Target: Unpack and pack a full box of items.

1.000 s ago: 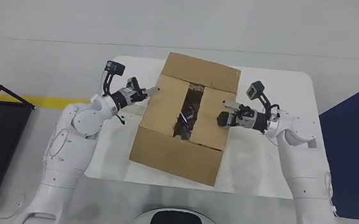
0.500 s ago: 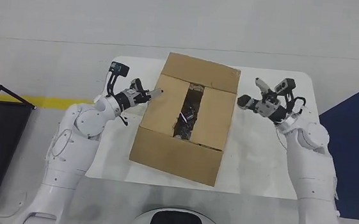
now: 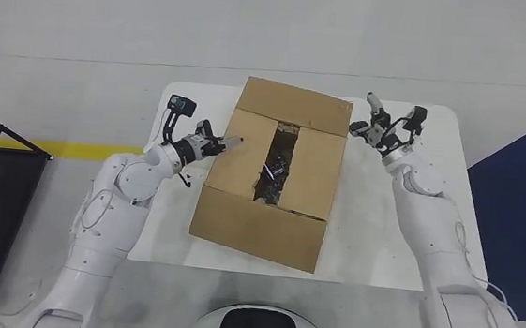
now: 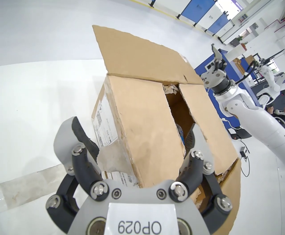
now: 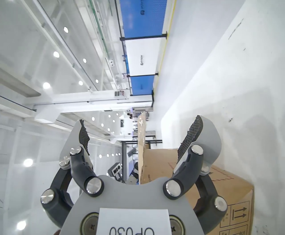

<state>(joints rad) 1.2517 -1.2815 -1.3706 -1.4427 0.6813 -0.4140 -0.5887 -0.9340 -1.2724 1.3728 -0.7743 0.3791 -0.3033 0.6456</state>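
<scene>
Cardboard box (image 3: 239, 218) flaps ajar; left tool (image 3: 230, 141) gaping beside it.

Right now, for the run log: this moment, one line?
box: on table, flaps ajar | left gripper: open, at box edge | right gripper: open, off box

A cardboard box (image 3: 269, 202) takes up the middle of the table (image 3: 378, 249). Its two top flaps (image 3: 314, 173) lie nearly shut, leaving only a narrow slot into the box. Bare tabletop runs along both sides of the box. The left gripper (image 3: 227, 142), fingers spread, straddles the box's left top edge. The right gripper (image 3: 365, 116), also spread, is by the box's far right corner.
</scene>
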